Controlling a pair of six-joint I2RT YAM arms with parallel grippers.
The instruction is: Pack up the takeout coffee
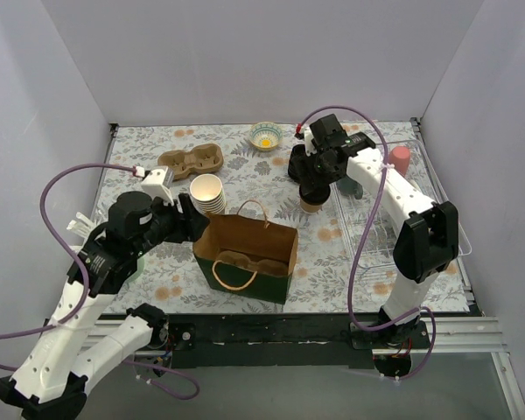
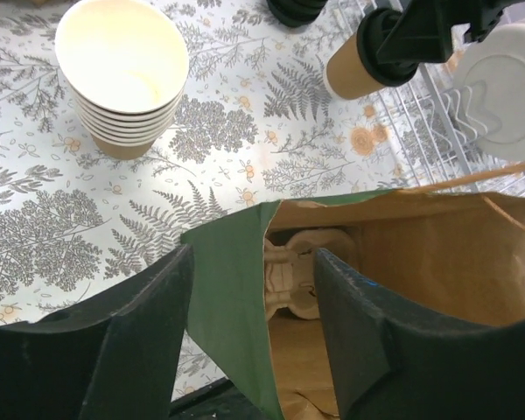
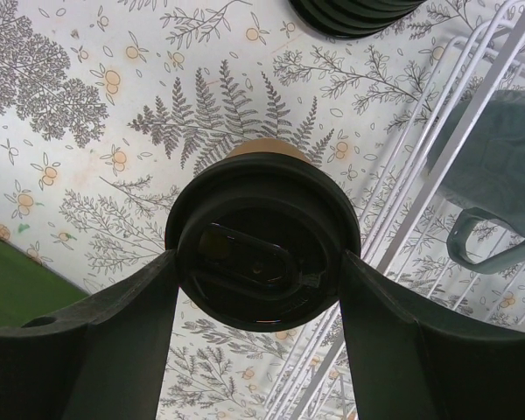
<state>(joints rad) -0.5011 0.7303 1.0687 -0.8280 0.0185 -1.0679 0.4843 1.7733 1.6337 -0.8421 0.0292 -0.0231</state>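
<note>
The takeout coffee [image 1: 312, 205], a brown paper cup with a black lid [image 3: 261, 254], stands or hangs just above the floral cloth right of centre. My right gripper [image 1: 316, 182] comes down from above, and its two fingers press on opposite sides of the lid [image 3: 258, 293]. The cup also shows in the left wrist view [image 2: 354, 68]. The open paper bag [image 1: 245, 254], green outside and brown inside, stands at front centre. My left gripper [image 2: 254, 262] straddles the bag's left wall [image 2: 227, 297], one finger outside and one inside, with a gap on the inner side. A pulp cup carrier [image 2: 290, 271] lies inside the bag.
A stack of lidless paper cups [image 1: 207, 193] stands just behind the bag's left end. A second pulp carrier [image 1: 192, 161] and a small bowl [image 1: 266, 135] are at the back. A stack of black lids [image 3: 354, 10] is behind the coffee. A wire rack [image 1: 420, 229] with a pink cup [image 1: 401, 159] is on the right.
</note>
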